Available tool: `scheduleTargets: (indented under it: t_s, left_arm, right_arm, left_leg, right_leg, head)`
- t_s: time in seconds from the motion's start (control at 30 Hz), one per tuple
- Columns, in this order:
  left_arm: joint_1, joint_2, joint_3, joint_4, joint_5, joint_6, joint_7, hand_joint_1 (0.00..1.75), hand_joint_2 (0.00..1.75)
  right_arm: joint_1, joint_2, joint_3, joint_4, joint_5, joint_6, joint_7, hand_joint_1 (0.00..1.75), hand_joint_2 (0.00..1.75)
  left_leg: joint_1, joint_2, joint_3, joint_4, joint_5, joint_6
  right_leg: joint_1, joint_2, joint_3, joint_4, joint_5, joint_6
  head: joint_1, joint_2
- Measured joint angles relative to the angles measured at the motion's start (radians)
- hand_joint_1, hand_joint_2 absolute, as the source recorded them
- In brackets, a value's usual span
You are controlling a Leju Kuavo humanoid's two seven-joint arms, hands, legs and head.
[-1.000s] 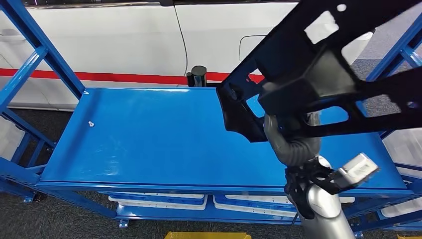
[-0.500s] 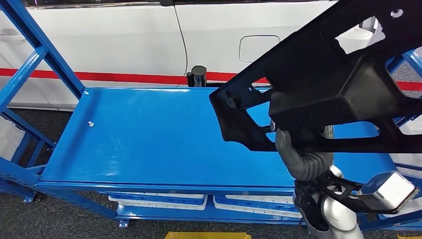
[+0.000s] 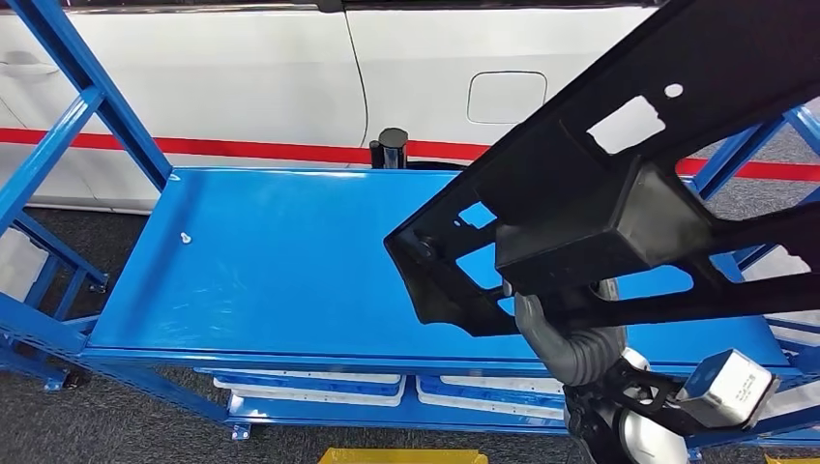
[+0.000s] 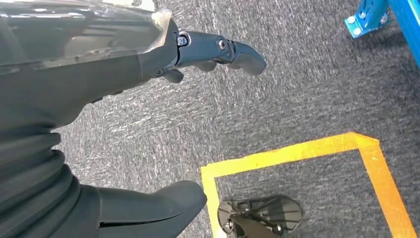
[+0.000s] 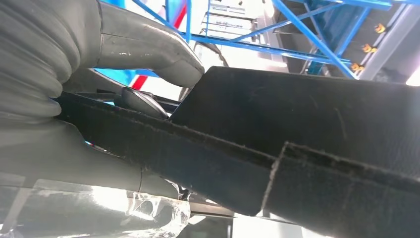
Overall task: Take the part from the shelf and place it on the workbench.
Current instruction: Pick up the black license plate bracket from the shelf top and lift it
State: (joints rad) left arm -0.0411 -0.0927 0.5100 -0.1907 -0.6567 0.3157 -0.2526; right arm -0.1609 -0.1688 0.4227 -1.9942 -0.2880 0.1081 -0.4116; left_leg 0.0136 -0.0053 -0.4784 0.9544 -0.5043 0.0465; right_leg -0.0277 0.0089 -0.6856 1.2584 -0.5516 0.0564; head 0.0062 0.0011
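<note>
While the right robot hand (image 3: 571,333) grips the part (image 3: 619,193) from below, the part sits raised above the right half of the blue tabletop (image 3: 290,271), clear of its surface. Part: large black plastic frame with several cut-out openings and a boxy block on its upper side, tilted, its lower end pointing toward the middle of the tabletop, its upper end running out past the top right of the head view. Right wrist view: grey thumb (image 5: 148,49) lies over one edge of the part (image 5: 297,139), a dark finger (image 5: 141,101) against its other side, so the part is clamped between them. Left robot hand (image 4: 148,74): holds nothing, fingers (image 4: 233,49) apart and slightly curled, above grey carpet (image 4: 297,99) with yellow floor tape (image 4: 297,151). On the tabletop, a small white object (image 3: 185,238) near the left side. Behind the tabletop, a white car body (image 3: 242,77) with a red stripe, and a black cylindrical object (image 3: 392,147) at the far edge
</note>
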Motion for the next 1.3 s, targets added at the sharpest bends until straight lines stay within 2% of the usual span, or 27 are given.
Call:
scheduleTargets:
  t_s: [0.07,0.1,0.13,0.23,0.3,0.33,0.4,0.43,0.47,0.5,0.53,0.57,0.63,0.67,0.73,0.8,0.83,0.87,0.93,0.97,1.0,1.03,1.07,1.1,1.17,1.23,1.3]
  left_arm:
    - [0.0,-0.001,0.0,0.0,-0.003,-0.001,0.002,0.0,1.75]
    - [0.0,-0.001,0.0,0.0,-0.003,0.0,0.003,0.0,1.75]
    - [0.0,0.0,0.0,0.0,-0.003,0.0,0.004,0.0,1.75]
    - [0.0,0.001,0.0,0.0,-0.003,0.0,0.004,0.0,1.75]
    - [0.001,0.0,0.0,0.0,-0.003,0.0,0.004,0.0,1.75]
    - [0.001,0.0,0.0,0.0,-0.003,0.0,0.004,0.0,1.75]
    - [0.0,0.0,0.0,0.0,-0.003,0.0,0.004,0.0,1.75]
    - [0.0,0.0,0.0,0.0,-0.003,0.0,0.005,0.0,1.75]
    - [0.0,0.0,0.0,0.0,-0.003,0.0,0.006,0.0,1.75]
    - [0.001,0.0,0.0,0.0,-0.003,0.0,0.008,0.0,1.75]
    - [0.0,0.0,0.0,0.0,-0.003,0.0,0.011,0.0,1.75]
    - [0.0,0.0,0.0,0.0,-0.003,0.0,0.014,0.0,1.75]
    - [-0.002,0.0,0.0,0.0,-0.003,0.0,0.016,0.0,1.75]
    - [-0.003,0.0,0.0,0.0,-0.003,0.0,0.016,0.0,1.75]
    - [-0.004,0.0,0.0,0.0,-0.003,0.0,0.016,0.0,1.75]
    - [-0.004,0.0,0.0,0.0,-0.004,0.0,0.017,0.0,1.75]
    - [-0.005,0.0,0.0,0.0,-0.004,0.0,0.017,0.0,1.75]
    - [-0.006,0.0,0.0,0.0,-0.004,0.001,0.018,0.0,1.75]
    - [-0.007,0.0,0.0,0.0,-0.005,0.001,0.019,0.0,1.75]
    - [-0.006,0.0,0.0,0.0,-0.005,0.001,0.02,0.0,1.75]
    - [-0.006,0.0,0.001,0.0,-0.005,0.001,0.02,0.0,1.75]
    - [-0.005,0.0,0.001,0.0,-0.005,0.001,0.02,0.0,1.75]
    - [-0.005,-0.001,0.001,0.0,-0.005,0.001,0.02,0.0,1.75]
    - [-0.005,-0.001,0.001,0.0,-0.004,0.001,0.02,0.0,1.75]
    - [-0.005,-0.002,0.002,0.0,-0.004,0.001,0.02,0.0,1.75]
    - [-0.005,-0.003,0.005,0.0,-0.004,0.002,0.019,0.0,1.75]
    - [-0.004,-0.002,0.008,0.0,-0.004,0.002,0.019,0.0,1.75]
  right_arm:
    - [0.002,-0.001,0.0,0.0,0.0,0.005,0.002,1.75,1.75]
    - [0.003,-0.001,0.0,0.001,0.0,0.007,0.003,1.75,1.75]
    - [0.004,0.0,0.0,0.001,-0.001,0.007,0.003,1.75,1.75]
    - [0.008,-0.001,0.0,0.002,-0.003,0.008,0.006,1.75,1.75]
    - [0.008,0.0,0.0,0.002,-0.003,0.008,0.007,1.75,1.75]
    - [0.007,0.001,0.0,0.002,-0.003,0.008,0.007,1.75,1.75]
    - [0.007,0.002,0.0,0.002,-0.003,0.008,0.007,1.75,1.75]
    - [0.008,0.002,0.0,0.002,-0.003,0.008,0.007,1.75,1.75]
    - [0.008,0.002,0.0,0.002,-0.005,0.01,0.007,1.75,1.75]
    - [0.008,0.002,0.0,0.002,-0.008,0.012,0.008,1.75,1.75]
    - [0.008,0.002,0.0,0.002,-0.01,0.015,0.009,1.75,1.75]
    - [0.008,0.002,0.0,0.002,-0.013,0.02,0.009,1.75,1.75]
    - [0.007,0.003,0.0,0.002,-0.017,0.025,0.011,1.75,1.75]
    - [0.006,0.004,0.0,0.002,-0.018,0.026,0.012,1.75,1.75]
    - [0.005,0.006,0.0,0.002,-0.022,0.03,0.016,1.75,1.75]
    - [0.006,0.008,-0.001,0.002,-0.028,0.038,0.02,1.75,1.75]
    - [0.007,0.008,-0.001,0.002,-0.031,0.042,0.022,1.75,1.75]
    - [0.008,0.008,-0.002,0.002,-0.034,0.044,0.023,1.75,1.75]
    - [0.011,0.009,-0.002,0.002,-0.037,0.047,0.024,1.75,1.75]
    - [0.013,0.009,-0.002,0.002,-0.038,0.049,0.024,1.75,1.75]
    - [0.016,0.008,-0.002,0.002,-0.04,0.053,0.024,1.75,1.75]
    - [0.017,0.008,-0.003,0.002,-0.043,0.058,0.023,1.75,1.75]
    - [0.018,0.008,-0.003,0.002,-0.046,0.062,0.022,1.75,1.75]
    - [0.018,0.008,-0.003,0.002,-0.05,0.066,0.021,1.75,1.75]
    - [0.017,0.009,-0.004,0.001,-0.054,0.073,0.019,1.75,1.75]
    - [0.017,0.01,-0.006,0.0,-0.055,0.077,0.019,1.75,1.75]
    - [0.017,0.01,-0.007,0.0,-0.056,0.077,0.018,1.75,1.75]
  left_leg:
    - [0.006,-0.002,-0.001,0.01,-0.008,-0.012]
    - [0.007,-0.003,-0.006,0.019,-0.013,-0.021]
    - [0.007,-0.005,-0.012,0.029,-0.018,-0.029]
    - [0.005,-0.01,-0.026,0.044,-0.021,-0.046]
    - [0.008,-0.006,-0.04,0.069,-0.046,-0.054]
    - [0.009,-0.003,-0.056,0.108,-0.076,-0.056]
    - [0.009,0.001,-0.109,0.231,-0.15,-0.057]
    - [0.009,0.001,-0.133,0.288,-0.174,-0.057]
    - [0.009,0.001,-0.144,0.319,-0.18,-0.055]
    - [0.008,0.001,-0.138,0.314,-0.166,-0.052]
    - [0.008,0.001,-0.116,0.278,-0.139,-0.048]
    - [0.008,0.001,-0.077,0.214,-0.104,-0.042]
    - [0.003,0.001,-0.008,0.095,-0.066,-0.036]
    - [-0.002,0.0,0.009,0.06,-0.057,-0.034]
    - [-0.012,-0.002,0.005,0.052,-0.047,-0.031]
    - [-0.012,0.0,-0.007,0.044,-0.028,-0.018]
    - [-0.01,0.002,-0.016,0.04,-0.016,-0.01]
    - [-0.009,0.004,-0.027,0.037,-0.003,-0.003]
    - [-0.012,0.006,-0.053,0.038,0.017,0.005]
    - [-0.013,0.007,-0.066,0.039,0.027,0.006]
    - [-0.015,0.007,-0.079,0.04,0.036,0.006]
    - [-0.015,0.007,-0.092,0.041,0.044,0.005]
    - [-0.015,0.007,-0.102,0.043,0.052,0.003]
    - [-0.016,0.006,-0.11,0.045,0.058,0.001]
    - [-0.019,0.005,-0.122,0.05,0.07,-0.007]
    - [-0.021,0.004,-0.128,0.051,0.083,-0.018]
    - [-0.019,0.003,-0.136,0.056,0.081,-0.029]
  right_leg:
    - [-0.011,-0.004,0.057,-0.117,0.053,0.028]
    - [-0.012,-0.003,0.086,-0.172,0.07,0.036]
    - [-0.013,-0.003,0.105,-0.208,0.078,0.038]
    - [-0.012,0.0,0.104,-0.219,0.072,0.021]
    - [-0.015,-0.001,0.097,-0.218,0.075,0.007]
    - [-0.016,-0.003,0.094,-0.219,0.078,-0.003]
    - [-0.009,-0.007,0.085,-0.219,0.084,-0.02]
    - [-0.005,-0.009,0.08,-0.219,0.087,-0.026]
    - [-0.001,-0.01,0.075,-0.219,0.09,-0.031]
    - [0.002,-0.01,0.071,-0.219,0.094,-0.036]
    - [0.005,-0.011,0.068,-0.219,0.097,-0.038]
    - [0.007,-0.011,0.065,-0.219,0.101,-0.038]
    - [0.009,-0.011,0.063,-0.22,0.11,-0.032]
    - [0.01,-0.011,0.063,-0.221,0.116,-0.026]
    - [0.008,-0.013,0.062,-0.225,0.129,-0.011]
    - [0.007,-0.012,0.052,-0.221,0.128,0.002]
    - [0.008,-0.011,0.041,-0.204,0.108,0.002]
    - [0.009,-0.01,0.026,-0.166,0.072,-0.003]
    - [0.009,-0.01,-0.007,-0.049,-0.008,-0.013]
    - [0.009,-0.01,-0.014,0.005,-0.031,-0.012]
    - [0.009,-0.01,-0.009,0.031,-0.035,-0.005]
    - [0.009,-0.01,0.015,0.021,-0.023,0.004]
    - [0.01,-0.01,0.056,-0.025,-0.004,0.012]
    - [0.01,-0.01,0.108,-0.097,0.013,0.015]
    - [0.017,-0.009,0.198,-0.233,0.02,0.007]
    - [0.025,-0.009,0.224,-0.281,0.016,-0.007]
    - [0.015,-0.01,0.21,-0.282,0.028,-0.022]
  head:
    - [0.0,0.0]
    - [0.002,0.0]
    - [0.003,0.0]
    - [0.002,0.0]
    - [-0.001,0.0]
    - [-0.003,0.0]
    - [-0.005,0.0]
    - [-0.005,0.0]
    - [-0.005,0.0]
    - [-0.005,0.0]
    - [-0.005,0.0]
    - [-0.005,0.0]
    - [-0.004,0.0]
    - [-0.004,0.0]
    - [-0.004,0.0]
    - [-0.003,0.0]
    - [-0.001,0.0]
    - [0.001,0.0]
    - [0.005,0.0]
    - [0.005,0.0]
    - [0.005,0.0]
    - [0.005,0.0]
    - [0.005,0.0]
    - [0.005,0.0]
    - [0.004,0.0]
    - [0.004,0.0]
    - [0.004,0.0]
